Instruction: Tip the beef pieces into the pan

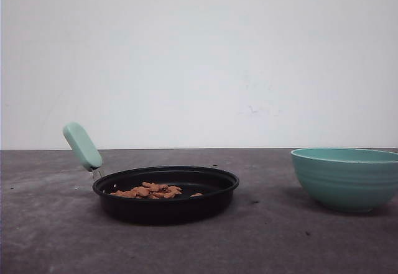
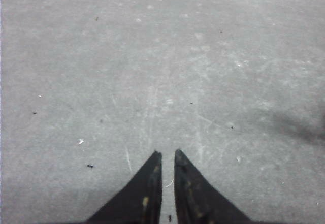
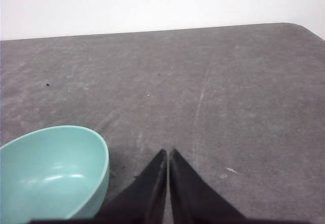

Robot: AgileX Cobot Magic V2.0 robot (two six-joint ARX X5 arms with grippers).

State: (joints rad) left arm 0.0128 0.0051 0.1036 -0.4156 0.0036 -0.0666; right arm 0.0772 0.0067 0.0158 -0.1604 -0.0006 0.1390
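Front view, left to right: pan sits left of centre on the grey table, its mint-green handle rising up and to the left on a short metal neck. Beef pieces lie in a low heap on the pan floor, toward the handle side, with one chunk a little apart to the right. Teal bowl stands upright at the right, well apart from the pan; its inside cannot be seen from this angle

Left wrist view: left gripper hangs over bare table, fingers nearly pressed together with a thin slit between the tips, holding nothing. Neither pan nor bowl appears here, so its bearing to the pan cannot be read directly

Right wrist view: bowl is just beside the right gripper, mouth up, and looks empty. Right gripper fingers are pressed together, nothing pinched

Judgement: beef is already in the pan and the bowl is set down, so the pour looks complete. Key relation: bowl lies next to the right gripper, making the right arm the nearer one to it; pan handle's long axis points toward the left side

Writing: no brand, label or readable text on pan, bowl or table
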